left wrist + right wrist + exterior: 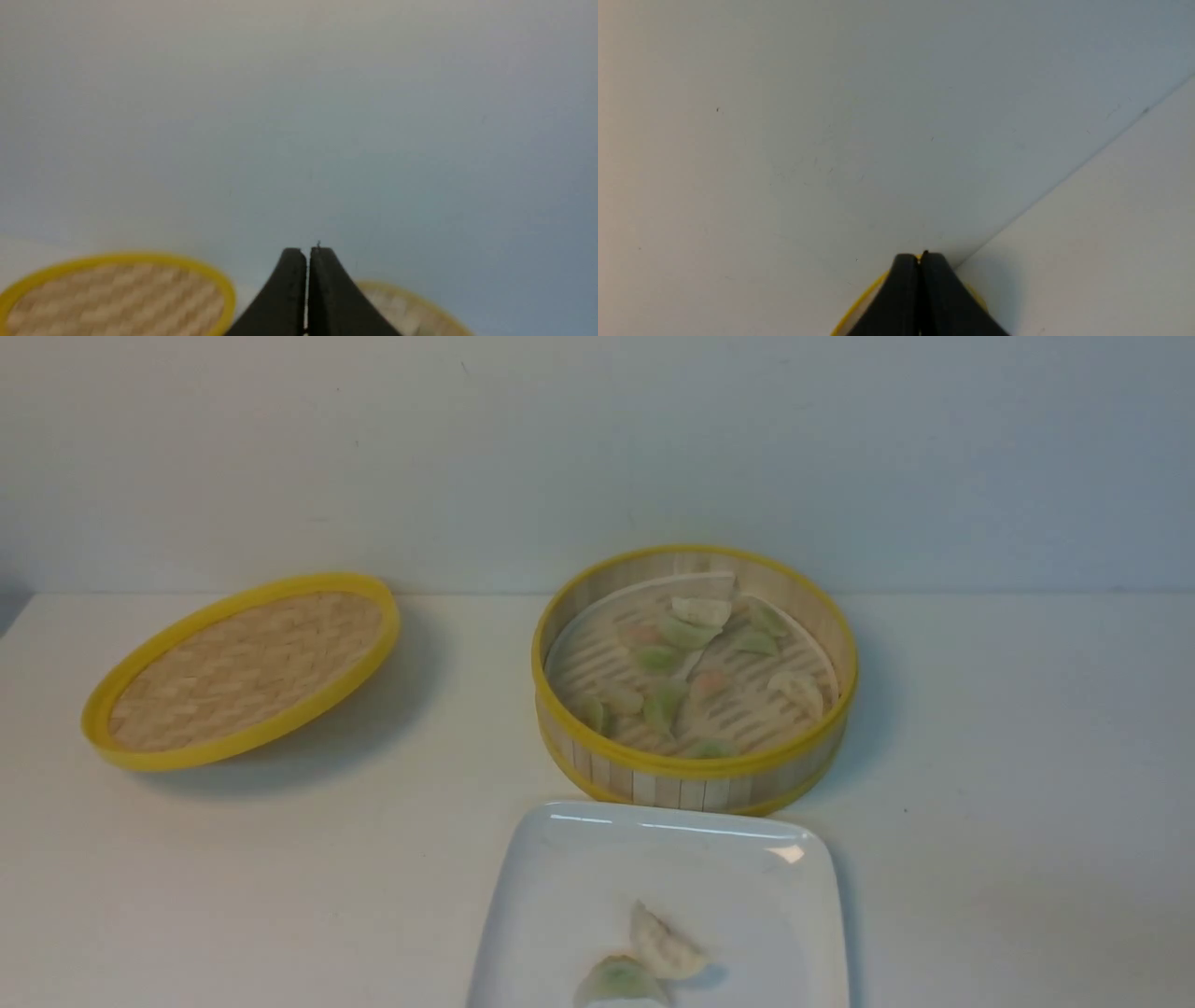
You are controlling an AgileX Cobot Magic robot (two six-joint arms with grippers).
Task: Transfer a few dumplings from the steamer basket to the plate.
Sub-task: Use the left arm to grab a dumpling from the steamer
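While both arms sit outside front view, I note: left gripper jaws pressed together, empty; right gripper same. Two dumplings on plate at table near edge. Rest in steamer basket, mid-table toward back edge, just behind plate. Risks, my judgement: hard pinch tears soft wrappers; clustered dumplings lift together; jaw strikes basket rim on descent.

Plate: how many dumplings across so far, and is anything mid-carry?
Done: a whitish dumpling and a green dumpling lie side by side on the plate. In hand: nothing; the left gripper and right gripper are both shut and empty. Left: several dumplings sit in the steamer basket; one more would probably make "a few".
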